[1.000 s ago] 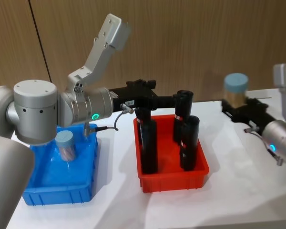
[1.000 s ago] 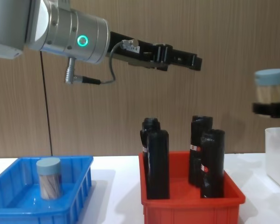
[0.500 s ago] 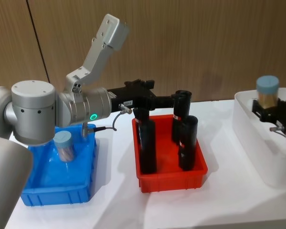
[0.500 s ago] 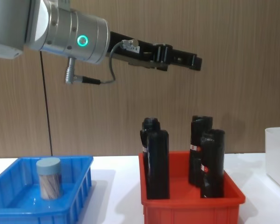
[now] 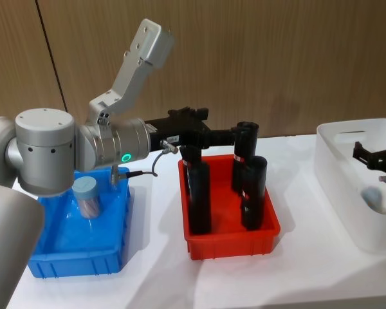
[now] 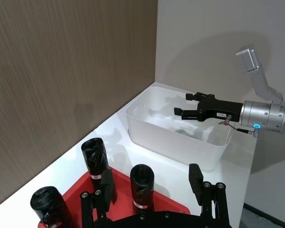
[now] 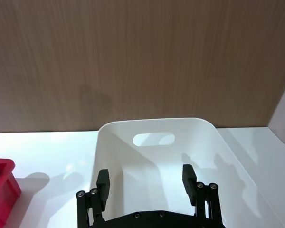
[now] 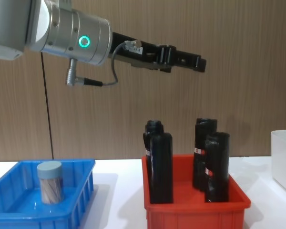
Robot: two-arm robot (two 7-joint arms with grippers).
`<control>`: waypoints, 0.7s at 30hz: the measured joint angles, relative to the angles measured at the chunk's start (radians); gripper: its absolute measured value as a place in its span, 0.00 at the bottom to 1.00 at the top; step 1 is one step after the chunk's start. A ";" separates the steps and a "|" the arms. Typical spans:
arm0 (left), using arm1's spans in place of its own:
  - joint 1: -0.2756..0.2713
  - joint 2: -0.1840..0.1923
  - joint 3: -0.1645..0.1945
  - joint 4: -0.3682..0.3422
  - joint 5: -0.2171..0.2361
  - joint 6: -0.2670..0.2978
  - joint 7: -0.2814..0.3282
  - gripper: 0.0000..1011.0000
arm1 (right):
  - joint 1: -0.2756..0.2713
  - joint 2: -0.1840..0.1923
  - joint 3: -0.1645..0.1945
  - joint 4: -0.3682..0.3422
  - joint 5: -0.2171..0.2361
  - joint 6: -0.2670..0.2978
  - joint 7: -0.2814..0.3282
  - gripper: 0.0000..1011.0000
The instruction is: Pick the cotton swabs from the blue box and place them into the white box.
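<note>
One cotton swabs jar (image 5: 87, 196) (image 8: 50, 182) with a pale blue lid stands upright in the blue box (image 5: 77, 257) (image 8: 14, 212) at the left. Through the wall of the white box (image 5: 347, 193) (image 7: 152, 122) (image 6: 171, 142) at the right, a pale blue lid (image 5: 371, 195) shows inside. My right gripper (image 5: 374, 156) (image 7: 145, 180) (image 6: 182, 105) hangs open just above that box's inside, holding nothing. My left gripper (image 5: 235, 134) (image 8: 196, 63) (image 6: 149, 185) is open and empty, held high over the red bin.
A red bin (image 5: 231, 241) (image 8: 195, 210) with several tall black bottles (image 5: 199, 193) (image 8: 161, 167) stands between the two boxes. A wooden wall closes the back. White tabletop lies bare in front of the bins.
My right gripper carried a swab jar rightward over the white box, lowered it and let go; its fingers are now apart and the jar is down inside. The left arm stayed still.
</note>
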State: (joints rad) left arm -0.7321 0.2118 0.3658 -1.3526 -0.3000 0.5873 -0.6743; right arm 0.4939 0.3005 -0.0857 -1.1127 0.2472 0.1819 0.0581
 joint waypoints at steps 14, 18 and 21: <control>0.000 0.000 0.000 0.000 0.000 0.000 0.000 0.99 | -0.005 0.002 0.008 0.004 -0.002 -0.012 -0.001 0.99; 0.000 0.000 0.000 0.000 0.000 0.000 0.000 0.99 | -0.008 0.003 0.008 0.000 -0.005 -0.014 0.000 0.99; 0.000 0.000 0.000 0.000 0.000 0.000 0.000 0.99 | -0.010 0.003 0.009 -0.002 -0.006 -0.015 0.000 0.99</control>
State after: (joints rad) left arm -0.7321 0.2118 0.3658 -1.3525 -0.3001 0.5873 -0.6743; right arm 0.4838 0.3035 -0.0769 -1.1150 0.2415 0.1668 0.0581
